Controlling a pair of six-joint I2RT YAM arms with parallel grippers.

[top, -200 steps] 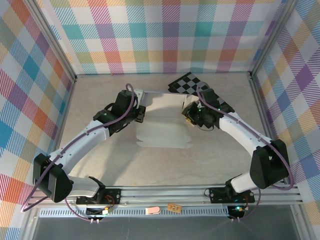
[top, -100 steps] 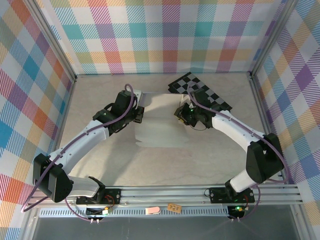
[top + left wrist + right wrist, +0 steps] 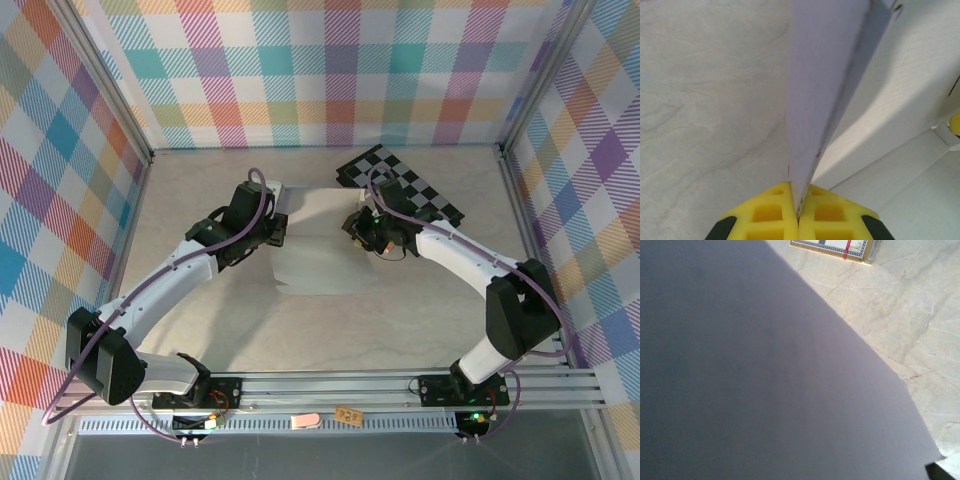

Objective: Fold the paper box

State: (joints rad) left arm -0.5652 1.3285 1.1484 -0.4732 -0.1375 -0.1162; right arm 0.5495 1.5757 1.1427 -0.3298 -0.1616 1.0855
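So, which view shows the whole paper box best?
Top external: nearly the whole paper box is visible, on the table. Left wrist shows one flap pinched in the left gripper. Right wrist shows a shaded panel up close.

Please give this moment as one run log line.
left gripper: shut on box flap | right gripper: over box's right side, state unclear | box: on table, left flap raised

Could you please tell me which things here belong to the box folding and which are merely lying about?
In the job: paper box; left gripper, shut on its flap; right gripper at its far edge.
Lying about: checkerboard; card pack.
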